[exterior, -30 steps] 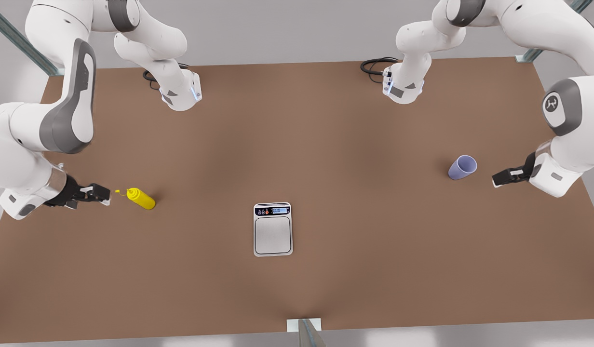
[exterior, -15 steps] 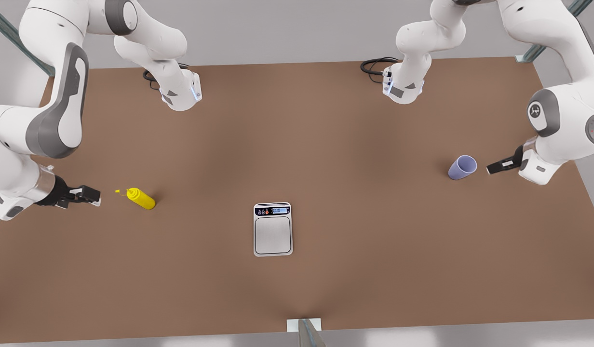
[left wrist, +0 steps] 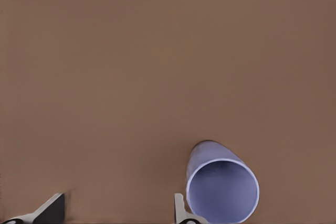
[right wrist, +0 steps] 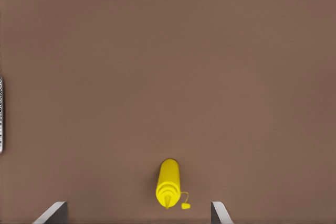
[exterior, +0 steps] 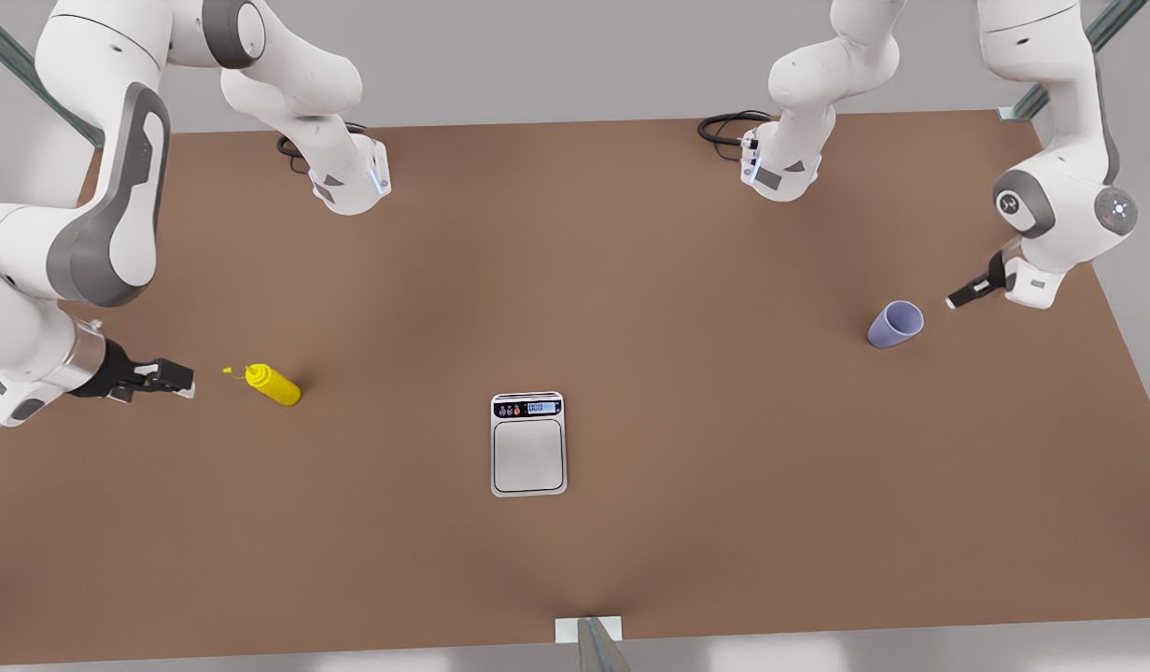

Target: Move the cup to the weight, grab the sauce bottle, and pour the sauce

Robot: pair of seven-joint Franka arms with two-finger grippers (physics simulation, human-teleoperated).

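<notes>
At the near edge of the brown counter (exterior: pixel 631 280), in the middle of the front view, a small pale bracket (exterior: pixel 589 628) sits at the rim. Just beyond it, at mid-counter, the weight (exterior: pixel 528 444) lies flat with its brushed plate bare and its dark display strip on the far side. Farther on, toward the front view's left, the sauce bottle (exterior: pixel 273 384) stands on the counter with its nozzle end toward the right gripper (exterior: pixel 181 378), which hovers near the nozzle without touching it; the right wrist view shows its fingers (right wrist: pixel 52 212) spread wide apart, with the bottle (right wrist: pixel 168 182) ahead between them and nothing in their grasp. Toward the front view's right, the cup (exterior: pixel 895 324) stands on the counter, well apart from the weight, its open mouth visible. The left gripper (exterior: pixel 956 301) hangs just beside it on the far right; in the left wrist view its fingers (left wrist: pixel 51 209) stand apart and empty, and the cup (left wrist: pixel 221 186) lies beside one finger, outside the gap. At the far edge, both arm bases (exterior: pixel 349 182) stand with dark cables (exterior: pixel 724 126) coiled beside them.
</notes>
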